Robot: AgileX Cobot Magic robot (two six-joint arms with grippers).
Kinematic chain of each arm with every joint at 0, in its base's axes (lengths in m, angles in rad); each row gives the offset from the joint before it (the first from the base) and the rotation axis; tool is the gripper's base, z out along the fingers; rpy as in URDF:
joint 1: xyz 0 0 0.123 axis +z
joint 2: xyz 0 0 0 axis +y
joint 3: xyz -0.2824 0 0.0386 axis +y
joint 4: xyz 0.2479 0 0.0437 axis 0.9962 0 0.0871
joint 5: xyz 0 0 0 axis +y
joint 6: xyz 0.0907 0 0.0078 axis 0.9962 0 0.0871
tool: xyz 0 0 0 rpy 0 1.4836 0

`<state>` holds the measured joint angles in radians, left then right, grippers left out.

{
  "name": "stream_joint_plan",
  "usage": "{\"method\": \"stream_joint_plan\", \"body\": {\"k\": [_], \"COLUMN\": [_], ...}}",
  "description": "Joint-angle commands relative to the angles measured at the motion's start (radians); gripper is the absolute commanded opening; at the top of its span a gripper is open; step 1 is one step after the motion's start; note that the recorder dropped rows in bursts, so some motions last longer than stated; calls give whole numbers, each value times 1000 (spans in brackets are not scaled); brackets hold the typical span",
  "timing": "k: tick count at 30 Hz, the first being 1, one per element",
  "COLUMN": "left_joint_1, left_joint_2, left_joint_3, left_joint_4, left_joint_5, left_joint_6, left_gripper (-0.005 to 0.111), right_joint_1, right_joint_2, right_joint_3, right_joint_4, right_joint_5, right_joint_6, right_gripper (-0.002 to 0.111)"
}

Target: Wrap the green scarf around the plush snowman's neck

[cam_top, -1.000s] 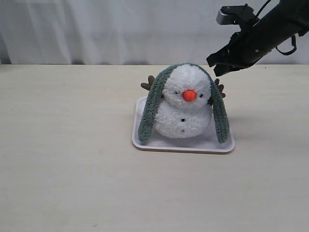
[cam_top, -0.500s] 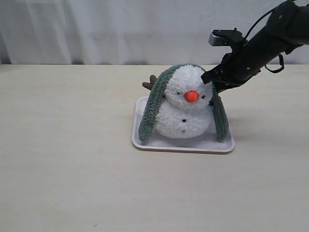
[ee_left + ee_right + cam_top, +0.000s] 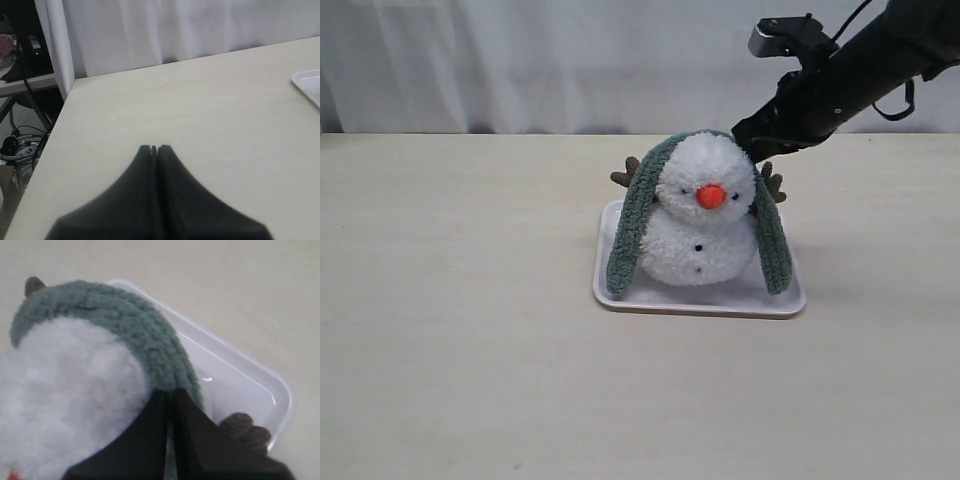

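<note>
The plush snowman point(image 3: 705, 225) sits upright on a white tray point(image 3: 700, 300). The green scarf point(image 3: 638, 215) lies over the top of its head like a hood, and both ends hang down its sides onto the tray. My right gripper point(image 3: 748, 140) is shut, its tips against the scarf at the upper right of the head. In the right wrist view the shut fingertips point(image 3: 170, 391) touch the scarf point(image 3: 135, 325) where it meets the white plush point(image 3: 65, 385). A brown twig arm point(image 3: 245, 427) shows beside them. My left gripper point(image 3: 154, 147) is shut and holds nothing, above bare table.
The tray's rim point(image 3: 250, 380) runs just beyond the scarf. A corner of the tray point(image 3: 310, 82) shows in the left wrist view, as do the table's edge and a shelf with cables point(image 3: 20, 140). A white curtain hangs behind the table.
My right gripper moved slightly sideways at the snowman's head. Its tips now rest at the scarf on the head's upper right. The scarf stays draped as before.
</note>
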<state>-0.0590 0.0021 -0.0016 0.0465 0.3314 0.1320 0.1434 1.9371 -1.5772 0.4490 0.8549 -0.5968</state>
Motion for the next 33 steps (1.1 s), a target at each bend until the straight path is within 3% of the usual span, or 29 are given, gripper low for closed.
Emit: {"method": "stream_joint_plan", "body": {"k": [1, 4, 11, 17, 23, 33], "left_joint_1": [2, 2, 2, 2, 2, -1], "left_joint_2": [-2, -2, -2, -2, -2, -2], "left_joint_3": [2, 2, 2, 2, 2, 2], "left_joint_4": [-4, -4, -4, -4, -4, -4], "left_joint_5": [-8, -8, -8, -8, -8, -8], "left_joint_6": [-2, -2, -2, -2, -2, -2], "left_gripper": [0, 0, 0, 0, 0, 0], "right_joint_1": [70, 92, 103, 103, 103, 103], "right_joint_2": [-5, 2, 10, 100, 204, 295], "right_joint_3": [-27, -91, -155, -316, -485, -492], "right_joint_4": [-24, -129, -122, -194, -191, -204], "right_joint_5": [-73, -68, -56, 182, 265, 364], "right_joint_6": [30, 84, 19, 78, 170, 140], "right_gripper": [4, 4, 4, 4, 4, 4]}}
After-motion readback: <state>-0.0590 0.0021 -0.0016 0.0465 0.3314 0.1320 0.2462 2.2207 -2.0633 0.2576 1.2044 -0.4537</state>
